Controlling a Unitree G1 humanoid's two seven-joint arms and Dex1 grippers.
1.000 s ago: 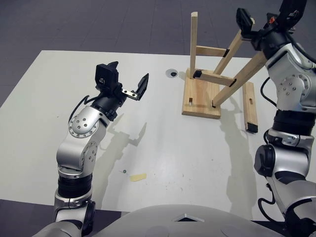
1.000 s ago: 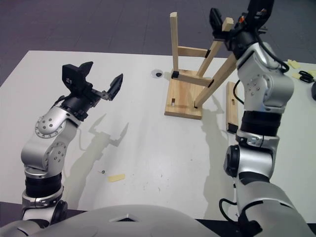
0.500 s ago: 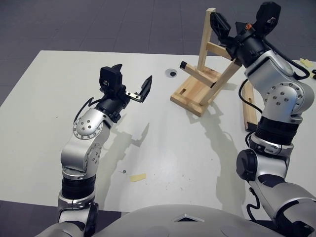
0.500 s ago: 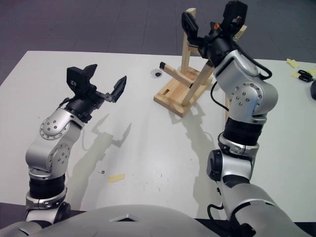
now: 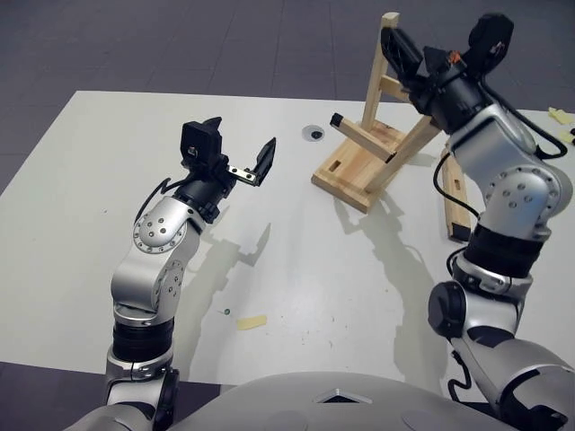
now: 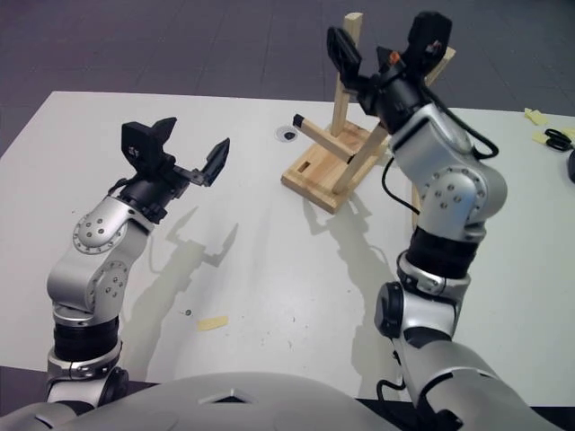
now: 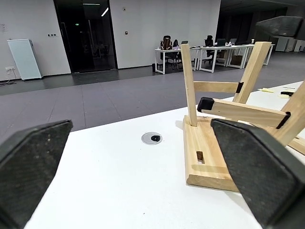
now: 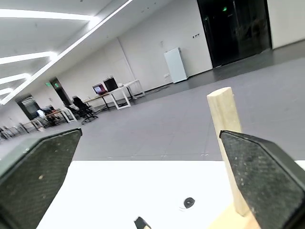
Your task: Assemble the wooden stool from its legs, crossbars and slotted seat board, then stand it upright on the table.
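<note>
**Stool (image 5: 364, 162) half built, upside down by the far edge of the bench**

We see the white bench (image 5: 359, 269) carrying everything. The stool stands toward the far right corner, with its seat board (image 5: 352, 172) lowest and the empty slots facing up. We cannot tell whether the board lies flat or is tipped a little.

One upright leg (image 5: 379, 67) rises from the board. A slanted leg (image 5: 409, 153) leans away from it toward the right edge. A crossbar (image 5: 364, 132) with a black end juts out low over the board toward the bench's middle.

The right tool (image 5: 440, 31) hangs over the upper ends of the legs with its fingers spread wide. We cannot tell whether either pad touches the wood.

The left tool (image 5: 243, 133) hovers above the left half of the bench, well apart from the stool. Its fingers are spread too, and nothing sits between them.

A loose leg (image 5: 456, 202) lies flat just beside the stool.

A scrap of tape (image 5: 251, 321) lies near the near edge. A round cable hole (image 5: 312, 133) sits by the far edge, just left of the stool.
</note>
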